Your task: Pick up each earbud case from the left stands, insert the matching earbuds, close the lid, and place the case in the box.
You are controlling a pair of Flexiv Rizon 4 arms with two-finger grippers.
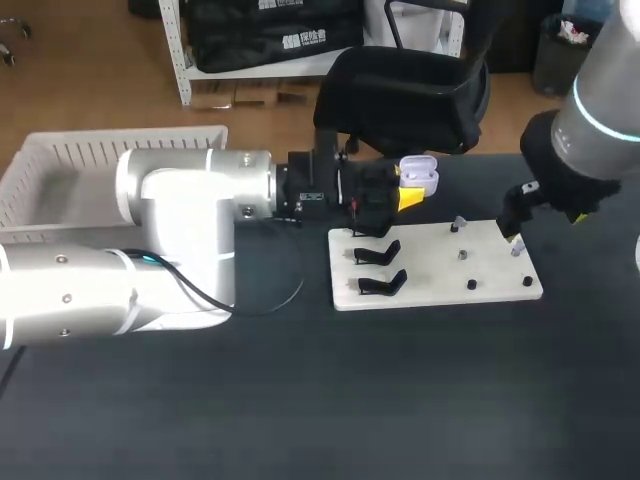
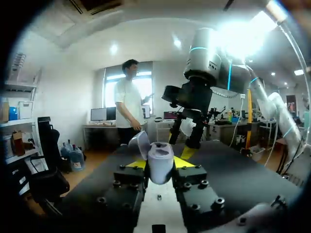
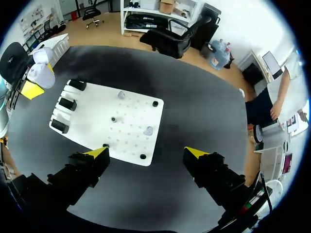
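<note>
White case point(image 1: 419, 172) clamped in left claw point(image 1: 407, 196), right claw point(image 3: 146, 153) splayed over board point(image 1: 440, 268)

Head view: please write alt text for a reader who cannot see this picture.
The left fingers hold an open white earbud case above the table, by the far edge of a white board. The board carries black stands at its left end and small pegs; the right fingers hang over its right end.

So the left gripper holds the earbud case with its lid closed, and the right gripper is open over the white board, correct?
Not quite: the lid is open, as the left wrist view shows. The left gripper does hold the earbud case, and the right gripper is open over the white board.
</note>
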